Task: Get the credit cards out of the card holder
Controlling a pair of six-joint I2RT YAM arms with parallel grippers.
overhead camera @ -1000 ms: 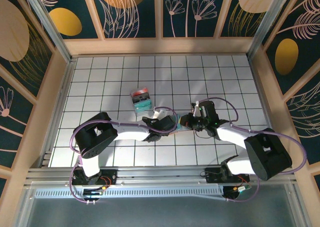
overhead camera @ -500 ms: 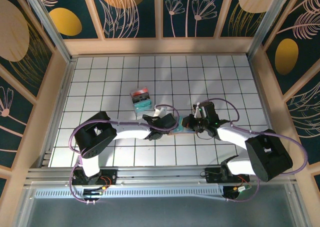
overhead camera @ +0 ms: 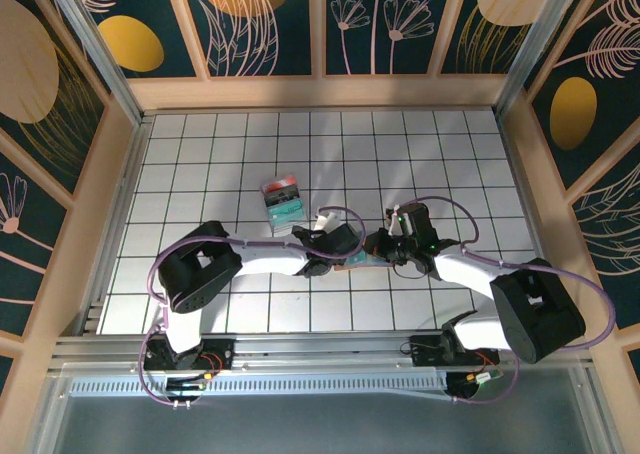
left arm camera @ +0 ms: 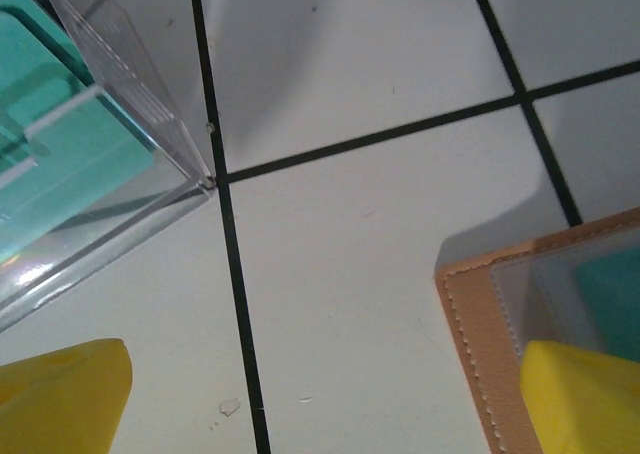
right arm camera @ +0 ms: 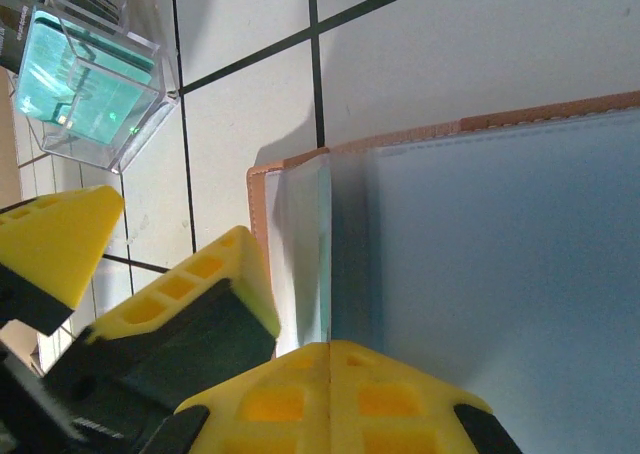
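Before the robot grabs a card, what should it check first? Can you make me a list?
1. Left gripper open: ok, jaws stand wide.
2. Right gripper holding the card holder: ok, it looks shut on a thin leaf of the holder.
3. Left gripper lined up: probably not ok. One finger is over the holder's corner, the other over bare tile.
4. Credit cards in sight: cannot tell. Something teal sits under a clear pocket.
5. Clear box out of the way: ok, it sits apart from the holder.
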